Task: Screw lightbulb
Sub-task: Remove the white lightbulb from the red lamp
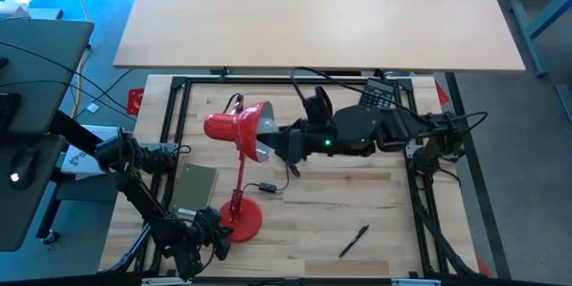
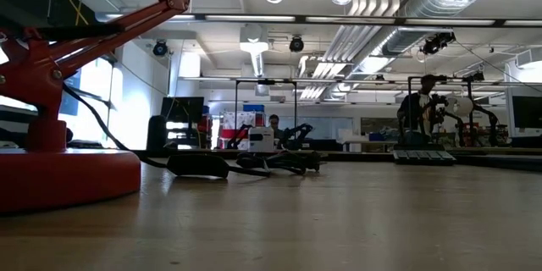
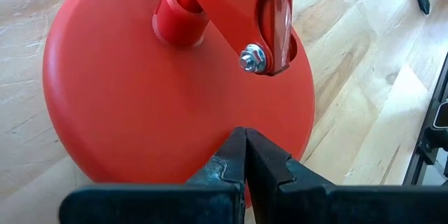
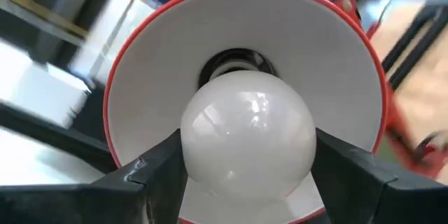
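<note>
My left gripper [image 3: 245, 155] is clenched on nothing, its tips pressed on the red lamp base [image 3: 140, 91] (near the desk's [image 1: 357, 197] front edge). My right gripper [image 4: 246, 155] grasps the lightbulb [image 4: 246, 138] inside the lamp shade [image 4: 168, 49], before the socket.

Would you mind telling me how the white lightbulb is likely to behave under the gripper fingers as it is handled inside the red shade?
The lightbulb looks smooth and glossy, with highlights on its dome, so it may slip between the right gripper fingers. It is round, so the contact is probably narrow. It looks thin-walled and likely fragile, so gentle pressure seems wise. The left gripper, shut, rests on the lamp base, which probably limits tipping.
</note>
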You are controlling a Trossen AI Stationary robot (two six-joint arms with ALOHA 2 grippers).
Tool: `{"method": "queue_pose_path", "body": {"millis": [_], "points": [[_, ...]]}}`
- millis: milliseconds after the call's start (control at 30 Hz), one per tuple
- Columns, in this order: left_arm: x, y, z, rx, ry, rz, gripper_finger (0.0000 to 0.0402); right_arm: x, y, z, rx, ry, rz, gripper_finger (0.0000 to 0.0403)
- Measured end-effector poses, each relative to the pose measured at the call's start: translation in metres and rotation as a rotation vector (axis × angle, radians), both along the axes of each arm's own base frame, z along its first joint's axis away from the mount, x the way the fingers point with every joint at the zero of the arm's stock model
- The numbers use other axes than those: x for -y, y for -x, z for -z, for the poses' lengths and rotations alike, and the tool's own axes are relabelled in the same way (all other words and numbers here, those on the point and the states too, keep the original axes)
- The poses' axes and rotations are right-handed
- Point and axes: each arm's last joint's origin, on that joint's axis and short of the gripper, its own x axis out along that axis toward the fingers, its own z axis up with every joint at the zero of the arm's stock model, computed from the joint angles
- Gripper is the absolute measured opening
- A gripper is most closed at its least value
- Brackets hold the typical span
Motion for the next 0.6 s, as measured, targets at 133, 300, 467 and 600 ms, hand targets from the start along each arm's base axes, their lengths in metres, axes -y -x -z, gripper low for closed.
{"method": "queue_pose_path", "body": {"millis": [133, 300, 467, 600], "points": [[0.0005, 0.0007, 0.0, 0.002, 0.003, 0.0, 0.0, 0.0041, -0.0009, -0.0002, -0.032, 0.272, -0.068, 0.0255], [0.0014, 0.0022, 0.0001, -0.002, 0.001, 0.009, 0.0, 0.005, -0.0002, 0.0021, -0.099, 0.66, -0.13, 0.0255], [0.0028, 0.0038, 0.0001, -0.004, 0.009, 0.014, 0.0, 0.0056, 0.0004, 0.0041, -0.167, 1.073, -0.198, 0.0254], [0.0049, 0.0052, -0.0002, 0.007, 0.022, 0.02, 0.0, 0.0047, 0.0012, 0.0039, -0.237, 1.449, -0.224, 0.0254]]}}
